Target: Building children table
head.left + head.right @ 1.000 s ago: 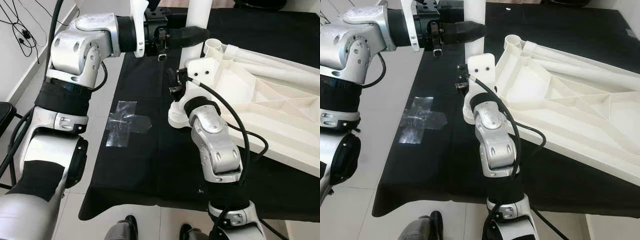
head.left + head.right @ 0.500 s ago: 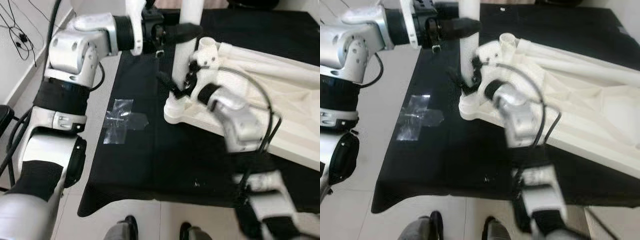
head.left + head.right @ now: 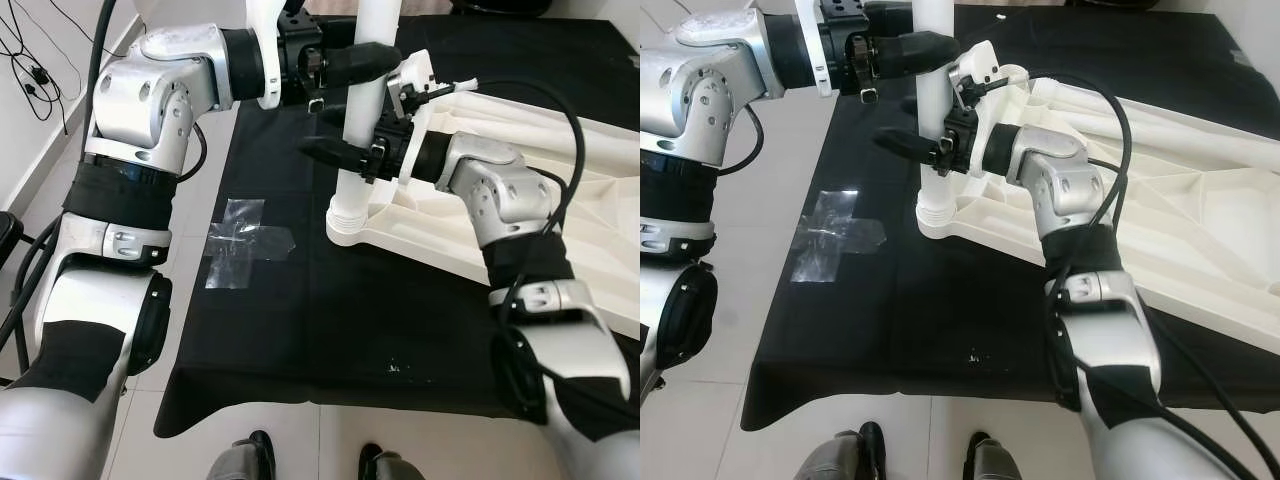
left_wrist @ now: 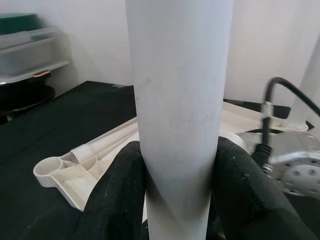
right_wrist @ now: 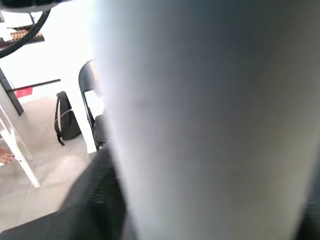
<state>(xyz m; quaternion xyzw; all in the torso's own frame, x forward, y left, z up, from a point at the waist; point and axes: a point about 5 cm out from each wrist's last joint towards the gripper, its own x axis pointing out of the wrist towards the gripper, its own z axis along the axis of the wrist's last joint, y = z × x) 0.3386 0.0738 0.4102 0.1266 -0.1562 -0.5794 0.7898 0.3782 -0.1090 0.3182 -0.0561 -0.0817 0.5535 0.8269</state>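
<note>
While the white table leg (image 3: pixel 362 110) stands upright in the corner socket (image 3: pixel 345 222) of the overturned white tabletop (image 3: pixel 560 215), both grippers are on it. The tabletop lies underside up on a black cloth (image 3: pixel 330 320), its ribs showing, and reaches away to the right; the socket with the leg is at its near left corner. The left gripper (image 3: pixel 372 60) comes in from the left, high on the leg, and in the left wrist view its two black fingers (image 4: pixel 120 190) press against either side of the white tube, clamped on it. The right gripper (image 3: pixel 335 152) reaches across from the right and meets the leg lower down, between the left gripper and the socket. One of its black fingers (image 3: pixel 322 150) points left past the near side of the leg; the right wrist view is close and blurred, with the tube between dark fingers, so it seems closed around the leg. More loose white legs (image 3: pixel 1160 125) lie along the far edge of the tabletop. A cross of clear tape (image 3: pixel 240 240) sits on the cloth by its left edge.
</note>
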